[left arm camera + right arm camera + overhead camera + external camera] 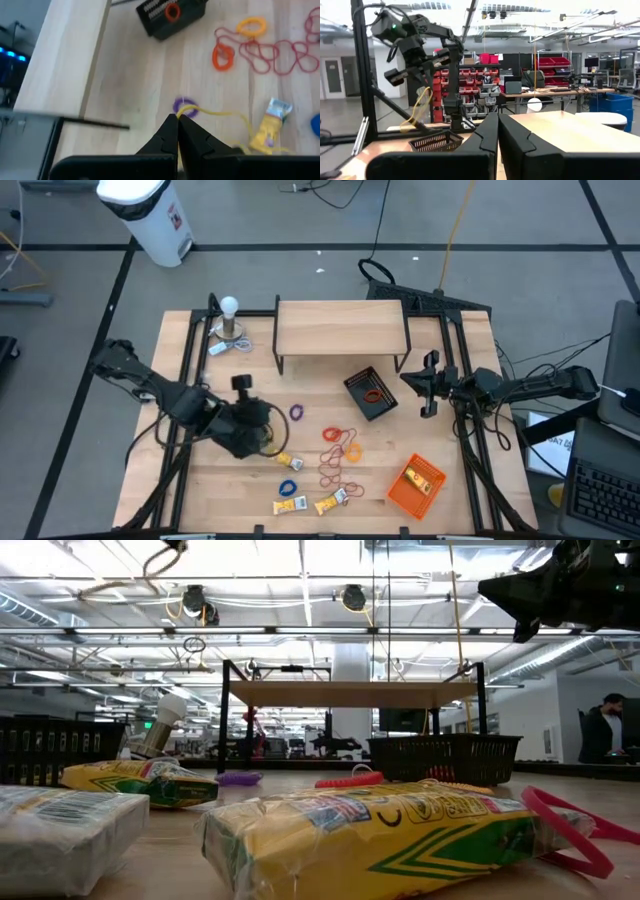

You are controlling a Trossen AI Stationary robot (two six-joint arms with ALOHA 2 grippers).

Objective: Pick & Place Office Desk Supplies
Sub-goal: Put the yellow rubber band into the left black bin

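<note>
My left gripper is shut on a yellow rubber band above the table's left middle; the right wrist view shows the band dangling under it. On the table lie red bands, an orange band, a purple band, a blue band and yellow-and-white packets. My right gripper waits shut in the air at the right, beside the shelf. My left gripper pinches a strand of the yellow band between its two fingertips. The fingers slant down from the table's left side. The band hangs slack below them as a long loop. I cannot tell whether its lower end touches the table.
A black mesh tray with an orange band in it stands right of centre. An orange tray sits at the near right. A wooden shelf on black legs spans the far middle, with a lamp to its left.
</note>
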